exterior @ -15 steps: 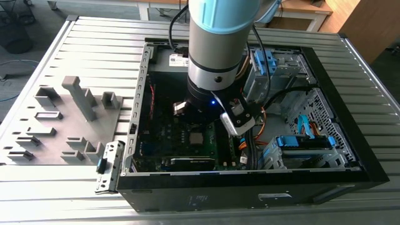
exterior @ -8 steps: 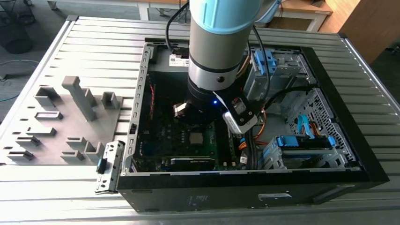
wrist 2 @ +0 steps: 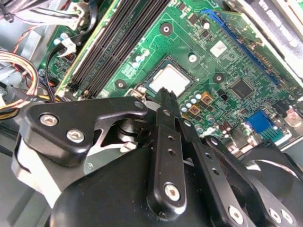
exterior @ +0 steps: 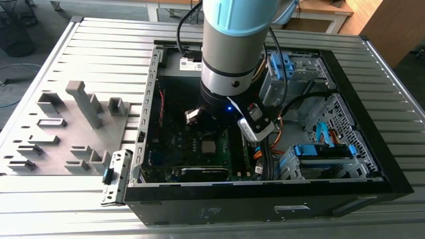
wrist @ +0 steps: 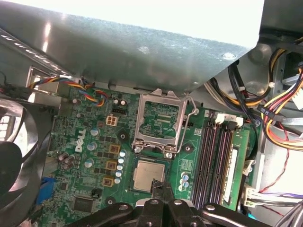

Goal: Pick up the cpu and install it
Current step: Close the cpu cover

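Cpu point(wrist: 148, 174): thin silvery square lying flat on the motherboard point(wrist: 94, 156), directly under the fingertips. Likely light, rigid and fragile underneath, so best gripped by opposite edges. Gripper point(wrist 2: 166, 94): fingers pinched together, empty.

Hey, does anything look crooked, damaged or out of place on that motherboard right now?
Nothing looks damaged. The chip lies flat and square on the motherboard. The metal hold-down frame beside it is swung open, not clamped over it. The end effector sits at the chip's edge.
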You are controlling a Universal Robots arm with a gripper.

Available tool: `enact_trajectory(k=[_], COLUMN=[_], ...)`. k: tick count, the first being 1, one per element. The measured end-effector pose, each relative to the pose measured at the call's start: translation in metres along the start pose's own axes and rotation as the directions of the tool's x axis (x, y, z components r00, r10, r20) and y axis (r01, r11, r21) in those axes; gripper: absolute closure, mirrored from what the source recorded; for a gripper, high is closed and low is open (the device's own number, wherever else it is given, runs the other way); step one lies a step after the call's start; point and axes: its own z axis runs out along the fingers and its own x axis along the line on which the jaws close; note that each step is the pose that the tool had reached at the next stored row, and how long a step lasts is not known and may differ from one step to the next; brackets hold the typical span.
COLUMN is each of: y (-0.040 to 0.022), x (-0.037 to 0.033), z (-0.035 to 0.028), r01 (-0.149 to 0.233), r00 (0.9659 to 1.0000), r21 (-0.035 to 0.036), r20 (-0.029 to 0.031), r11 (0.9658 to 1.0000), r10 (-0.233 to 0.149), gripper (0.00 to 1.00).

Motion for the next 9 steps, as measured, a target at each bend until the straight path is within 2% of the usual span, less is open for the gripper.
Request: enact_trajectory(k=[9], y=[0.0013], x=[-0.0086], z=[0.0010], r01=[0.012], r00=[0.9999], r21=[-0.0003], r20=[-0.0006], r11=[0.9999], r10=[-0.012], gripper=[0.90])
